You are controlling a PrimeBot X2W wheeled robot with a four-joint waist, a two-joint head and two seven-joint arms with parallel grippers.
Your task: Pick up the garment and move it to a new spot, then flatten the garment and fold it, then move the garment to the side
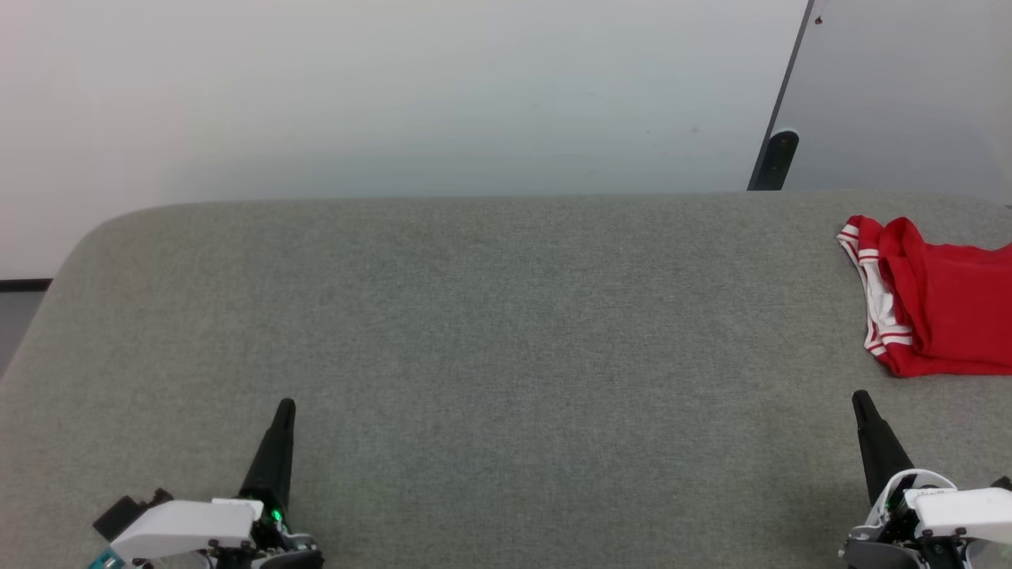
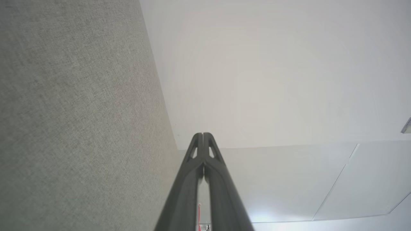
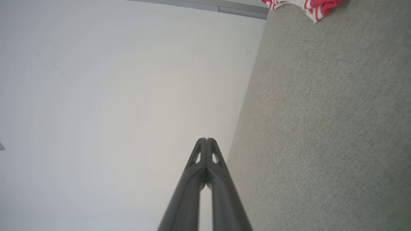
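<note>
Now, shirt (image 1: 941,304): it is lying at the right edge of the tabletop (image 1: 474,316), close to the far right corner, with a white, striped sleeve end pointing toward the middle; its right part is running out of the head view.
Shirt's shape: it is looking folded into a flat pack rather than bunched, though with so much of it cut off that is only a guess.
Why there: lying off to the side, it is leaving the wide grey middle free, which is probably where spreading and folding belong.
Left gripper (image 1: 286,406): it is hovering over the near left part of the tabletop, well apart from the shirt; the left wrist view is showing its two fingers pressed together at the tips (image 2: 203,135), with nothing between them.
Right gripper (image 1: 860,398): it is hovering near the front right edge, the closer of the two to the shirt but not touching it; its fingers are meeting at the tips (image 3: 207,140) and gripping nothing.
Right wrist view: the shirt (image 3: 318,8) is sitting ahead of the fingers, at the top edge.
</note>
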